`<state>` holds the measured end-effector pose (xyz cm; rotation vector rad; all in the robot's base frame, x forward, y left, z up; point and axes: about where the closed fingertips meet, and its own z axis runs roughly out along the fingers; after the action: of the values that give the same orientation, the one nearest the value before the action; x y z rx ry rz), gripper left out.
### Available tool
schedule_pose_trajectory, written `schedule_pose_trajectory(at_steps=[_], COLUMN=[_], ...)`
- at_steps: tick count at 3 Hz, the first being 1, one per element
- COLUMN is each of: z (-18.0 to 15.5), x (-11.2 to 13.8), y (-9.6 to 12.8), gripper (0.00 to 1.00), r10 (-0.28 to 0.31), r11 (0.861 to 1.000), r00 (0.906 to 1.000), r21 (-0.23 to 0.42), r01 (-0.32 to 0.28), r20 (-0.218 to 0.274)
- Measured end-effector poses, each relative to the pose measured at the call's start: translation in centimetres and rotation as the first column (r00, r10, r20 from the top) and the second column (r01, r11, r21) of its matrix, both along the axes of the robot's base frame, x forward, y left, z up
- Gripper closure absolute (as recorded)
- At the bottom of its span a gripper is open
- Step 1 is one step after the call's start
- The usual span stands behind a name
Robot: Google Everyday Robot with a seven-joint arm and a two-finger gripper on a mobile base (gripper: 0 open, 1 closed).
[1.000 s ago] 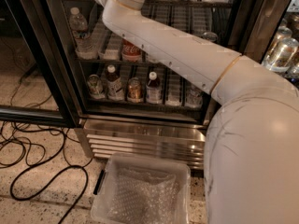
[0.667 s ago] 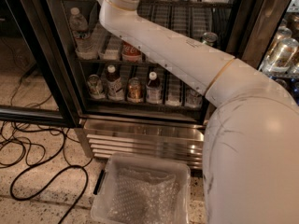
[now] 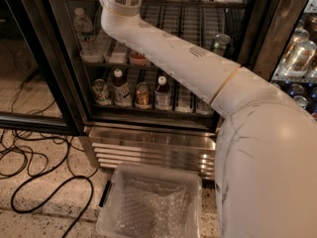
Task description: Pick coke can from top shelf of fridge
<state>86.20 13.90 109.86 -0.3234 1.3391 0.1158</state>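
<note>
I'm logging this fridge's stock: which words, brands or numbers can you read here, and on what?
No text can be read.
Wrist sticker: dark marks, not legible.
White-capped bottle label: not legible.
Brown-gold can: not legible.
Silver cans at right: not legible.
Gripper: out of view, beyond the top edge.

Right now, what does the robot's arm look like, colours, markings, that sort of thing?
The arm is a smooth white shell of thick rounded segments. A thin tan ring marks one joint, small dark vent slots sit on the forearm, and black printed marks band the wrist. The gripper is out of view past the top edge.
</note>
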Motion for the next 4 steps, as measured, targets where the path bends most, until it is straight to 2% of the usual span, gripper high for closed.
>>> schedule_pose_trajectory(at_steps=[2, 4], z=[-0.2, -1.0], x=[0.0, 1.9], y=[-0.1, -0.7], gripper=[0.21, 0.21], r10=[-0.021, -0.032], r11=[1.000, 0.999], r00=[0.9996, 0.9995], r21=[0.001, -0.011], r01=[0.021, 0.032], r20=[0.017, -0.001])
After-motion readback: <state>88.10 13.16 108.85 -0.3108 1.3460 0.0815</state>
